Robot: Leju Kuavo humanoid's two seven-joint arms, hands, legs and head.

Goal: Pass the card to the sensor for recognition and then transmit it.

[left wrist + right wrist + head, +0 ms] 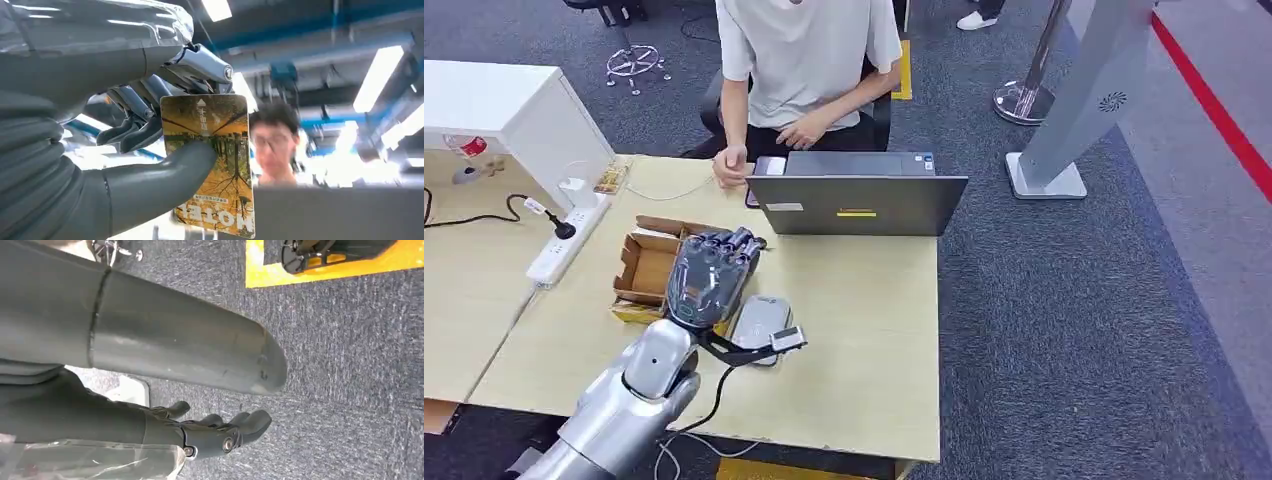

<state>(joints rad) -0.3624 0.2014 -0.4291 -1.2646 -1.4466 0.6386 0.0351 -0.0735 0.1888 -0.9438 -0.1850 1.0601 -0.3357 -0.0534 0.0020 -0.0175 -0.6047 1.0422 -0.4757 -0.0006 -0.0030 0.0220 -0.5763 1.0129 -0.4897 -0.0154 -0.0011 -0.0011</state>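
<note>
My left hand (709, 277) is raised above the table between the cardboard box and the laptop, its back toward my head camera. In the left wrist view its thumb (165, 172) and fingers (135, 127) pinch a yellow hotel card (215, 160) with an autumn-tree print. The grey card sensor (759, 322) lies flat on the table just right of and below that hand. My right hand (220, 432) hangs over dark carpet with its fingers apart and nothing in them.
A person in a white shirt (809, 60) sits across the table behind an open laptop (856, 203), one hand resting on the tabletop. An open cardboard box (649, 268) lies left of my hand. A power strip (564, 245) and a white cabinet (509, 110) stand at the left.
</note>
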